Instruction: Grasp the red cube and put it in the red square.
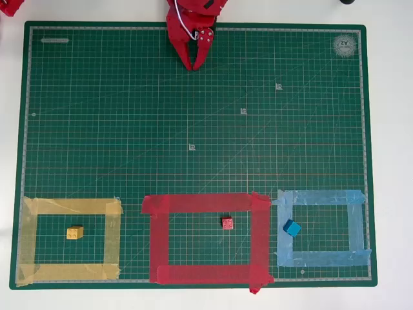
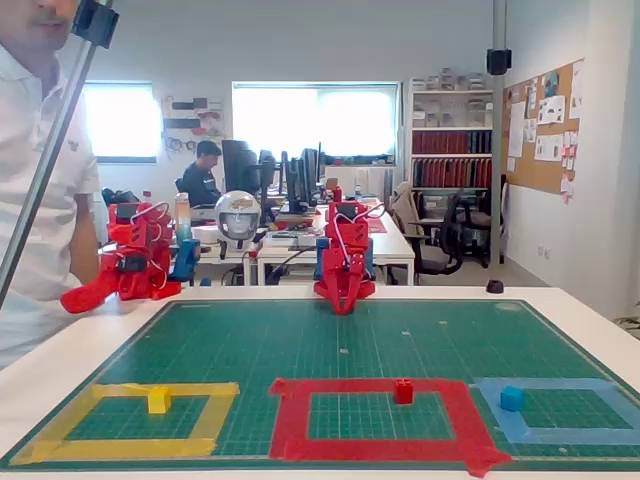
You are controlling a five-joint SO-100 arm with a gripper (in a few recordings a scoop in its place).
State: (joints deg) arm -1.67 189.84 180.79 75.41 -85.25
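In the overhead view the small red studded plastic cube (image 1: 227, 223) sits on the green gridded cutting mat (image 1: 193, 116), inside the large rectangular outline of wide red tape strips, the red square (image 1: 206, 203), toward its upper right part and clear of the tape on every side. The fixed view shows the same cube (image 2: 403, 391) within the red square (image 2: 375, 447), just beside the far strip. To the left in the overhead view, a small yellow plastic block (image 1: 75, 232) lies inside a yellow tape frame (image 1: 71, 206); to the right, a small blue plastic block (image 1: 292, 227) lies turned at an angle inside a light-blue tape frame (image 1: 322, 197), near its left strip. The red two-finger gripper (image 1: 193, 64) of the red arm is at the far edge of the mat, well apart from all three blocks, its tips pointing toward the frames and apparently brought together with nothing between them, though the gap is hard to judge. In the fixed view the gripper (image 2: 343, 307) points down at the mat's far edge.
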